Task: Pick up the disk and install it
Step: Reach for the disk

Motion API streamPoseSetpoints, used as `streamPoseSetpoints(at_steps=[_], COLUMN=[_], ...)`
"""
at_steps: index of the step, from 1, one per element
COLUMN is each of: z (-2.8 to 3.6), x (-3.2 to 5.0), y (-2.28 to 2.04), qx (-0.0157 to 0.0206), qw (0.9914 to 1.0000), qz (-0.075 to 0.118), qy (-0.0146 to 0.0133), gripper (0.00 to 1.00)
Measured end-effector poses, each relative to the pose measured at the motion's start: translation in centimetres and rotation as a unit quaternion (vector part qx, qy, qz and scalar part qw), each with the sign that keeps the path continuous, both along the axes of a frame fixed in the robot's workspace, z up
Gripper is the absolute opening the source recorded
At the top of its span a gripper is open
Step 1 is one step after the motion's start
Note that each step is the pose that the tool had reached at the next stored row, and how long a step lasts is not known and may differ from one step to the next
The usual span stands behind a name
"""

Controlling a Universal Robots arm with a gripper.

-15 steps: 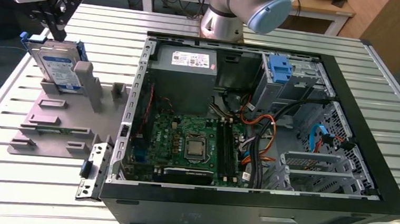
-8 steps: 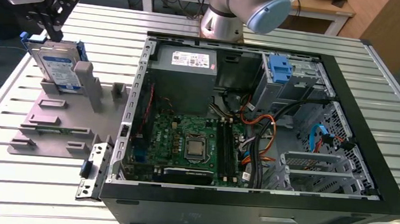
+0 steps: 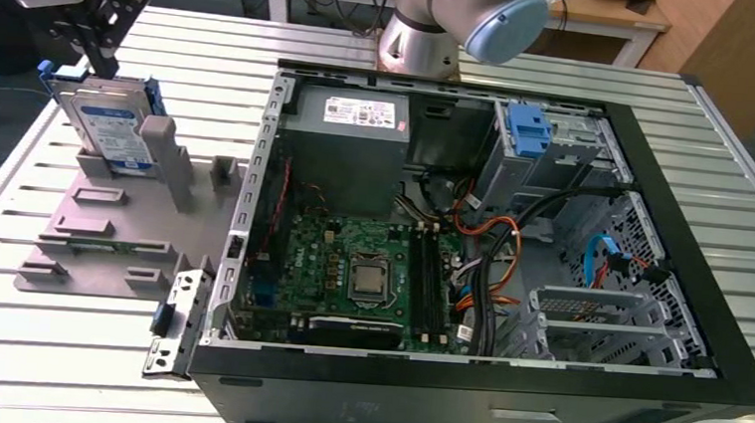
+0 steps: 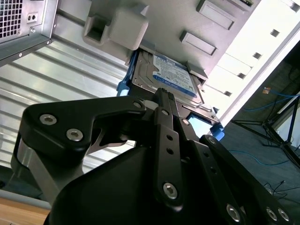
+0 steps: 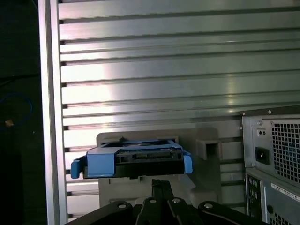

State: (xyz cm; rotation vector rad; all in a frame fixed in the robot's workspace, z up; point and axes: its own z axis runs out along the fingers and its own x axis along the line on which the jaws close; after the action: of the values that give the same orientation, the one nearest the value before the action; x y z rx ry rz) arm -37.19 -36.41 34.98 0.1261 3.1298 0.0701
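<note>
The end effector (image 3: 97,50) hangs tip-down at the upper left of the exterior view, its fingers drawn close together with nothing between them. Its tip sits just above the top edge of the disk (image 3: 107,123); whether they touch cannot be told. The disk stands upright in a grey fixture (image 3: 98,222) on the slatted counter (image 3: 22,346), well apart from the open computer case (image 3: 689,323) and its blue-latched drive bay (image 3: 527,132). To grasp well, the fingers likely need to widen, centre on the disk's narrow edge, grip its flat faces, and pull straight along the fixture's slot to avoid jamming the blue rails. The arm (image 3: 431,16) rises at top centre and reaches toward the frame's left, wrist pointing down.
</note>
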Motion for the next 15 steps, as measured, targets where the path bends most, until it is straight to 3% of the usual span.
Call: streamPoseSetpoints(at_steps=[15], z=[-0.11], x=[-0.16], y=[0.24], qx=[0.0001], qw=[1.0], qz=[0.0], qy=[0.0], gripper=[0.11])
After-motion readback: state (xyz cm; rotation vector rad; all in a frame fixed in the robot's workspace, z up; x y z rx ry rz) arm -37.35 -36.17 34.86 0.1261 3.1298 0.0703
